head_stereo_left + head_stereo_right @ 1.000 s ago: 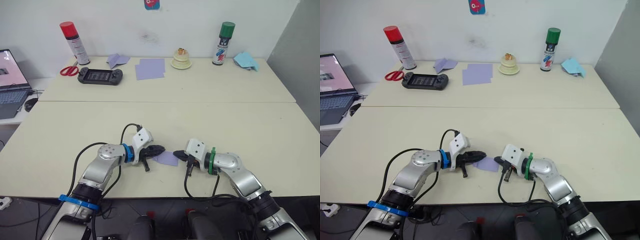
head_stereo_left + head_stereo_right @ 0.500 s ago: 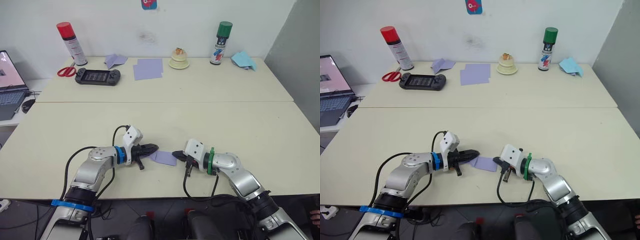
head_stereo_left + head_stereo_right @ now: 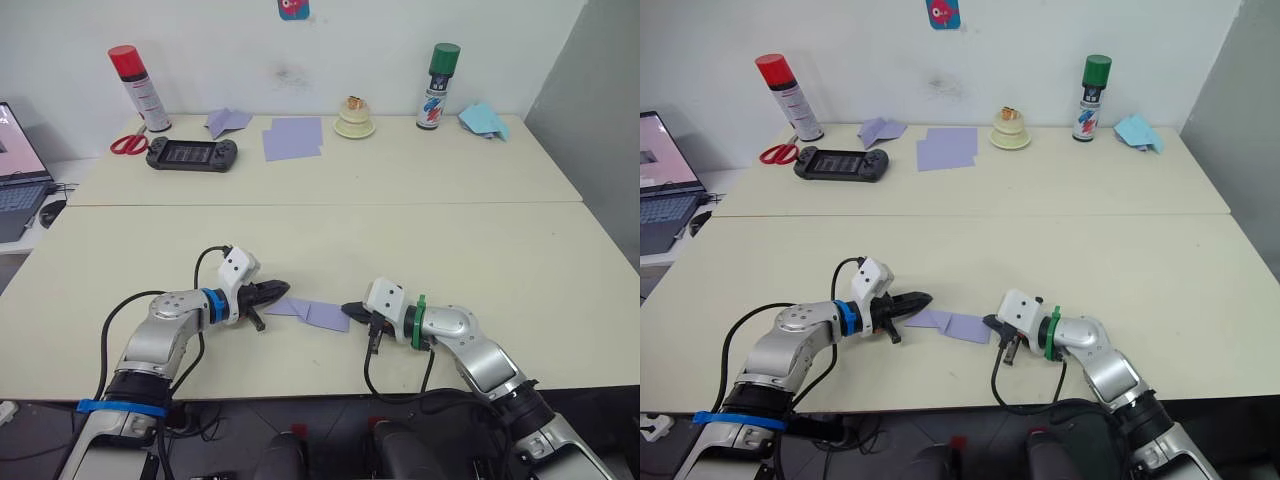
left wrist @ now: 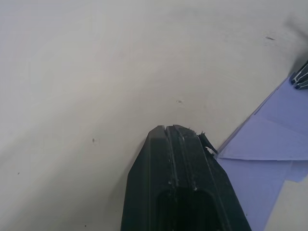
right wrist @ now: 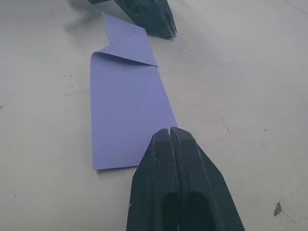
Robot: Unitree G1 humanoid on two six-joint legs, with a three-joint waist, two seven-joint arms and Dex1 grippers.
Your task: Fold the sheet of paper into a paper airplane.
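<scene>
Near the worktop's (image 3: 500,250) front edge, the sheet of paper (image 3: 312,312) now lies more in view between both arms: the left gripper (image 3: 274,291), fingers pressed together, has drawn leftward, uncovering a flap. The right gripper (image 3: 352,308), also closed, pins the other end, so folding looks early

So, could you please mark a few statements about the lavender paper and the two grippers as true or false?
1. The partly folded lavender sheet of paper lies flat on the cream table. True.
2. The left gripper is wide open. False: its fingers are shut.
3. The right gripper is shut at the paper's edge. True.
4. The green-capped spray can lies tipped over. False: it stands upright.
</scene>
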